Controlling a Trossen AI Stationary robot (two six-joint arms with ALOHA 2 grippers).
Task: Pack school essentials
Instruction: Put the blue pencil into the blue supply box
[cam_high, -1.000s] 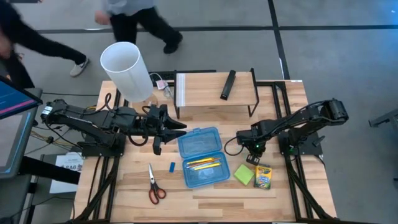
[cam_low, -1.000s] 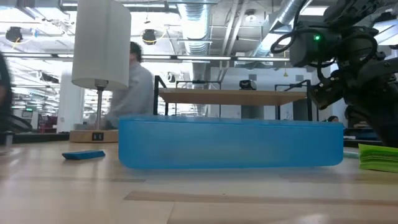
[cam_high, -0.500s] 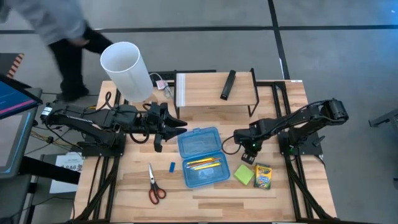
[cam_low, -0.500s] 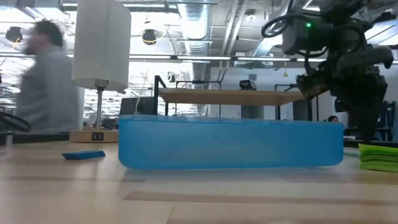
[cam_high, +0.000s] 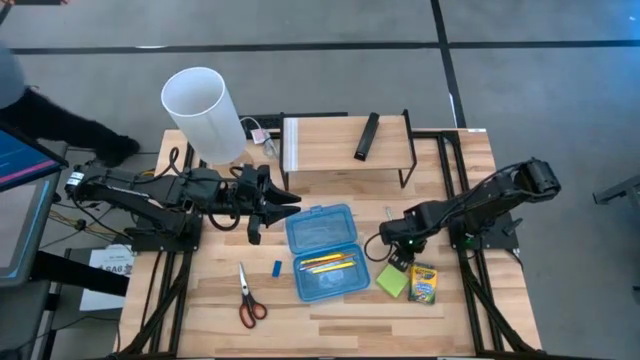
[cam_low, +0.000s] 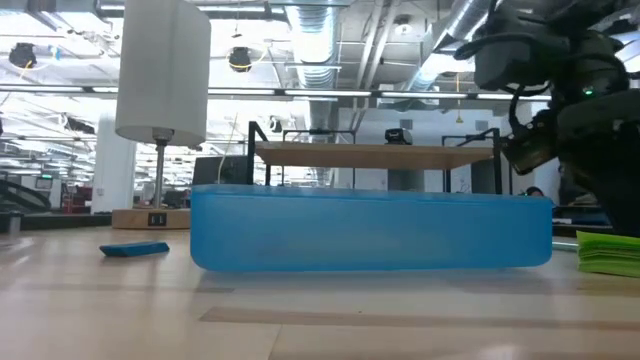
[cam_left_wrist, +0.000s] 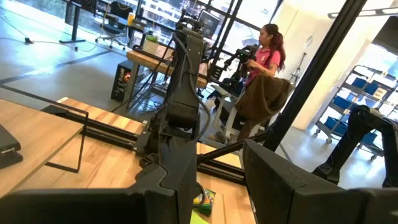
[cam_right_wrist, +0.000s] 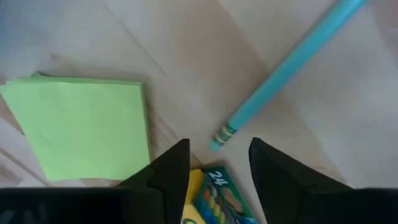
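Right hand (cam_high: 398, 252) has shifted since the earlier high view: it was already off to the right of the pencil box, now it's moved only slightly, by the sticky pad's upper right side, and its fingers have spread. The person behind the bench has mostly walked out of shot.

Near to far from the right wrist view: right hand's fingers are parted and empty, hanging just above the yellow-green crayon box (cam_right_wrist: 214, 196). Just beyond the fingertips a pale blue-green pen (cam_right_wrist: 286, 74) lies loose on the bench (cam_high: 460, 310), with the green sticky-note pad (cam_right_wrist: 84, 127) beside it. Neither is touched.

Blue pencil box (cam_high: 325, 252) sits open mid-bench with yellow and orange pencils (cam_high: 325, 263) already inside. To its left, the tiny blue eraser (cam_high: 277, 268) and red-handled scissors (cam_high: 248, 300) are still out on the bench.

Left hand (cam_high: 285, 203) hovers near the box's upper-left corner, fingers part spread, nothing between them. Looks parked.

Further back: the raised shelf (cam_high: 345, 145) with a slim black bar (cam_high: 367, 136), and the tall white cylinder (cam_high: 203, 113) at the left rear.

Step, as I read it: the pen looks dropped short of the box. Next move: re-align the right hand across the pen shaft, descend, clamp, then carry it left into the box. The shaft lies at a slant to the fingers, so expect wrist rotation first.
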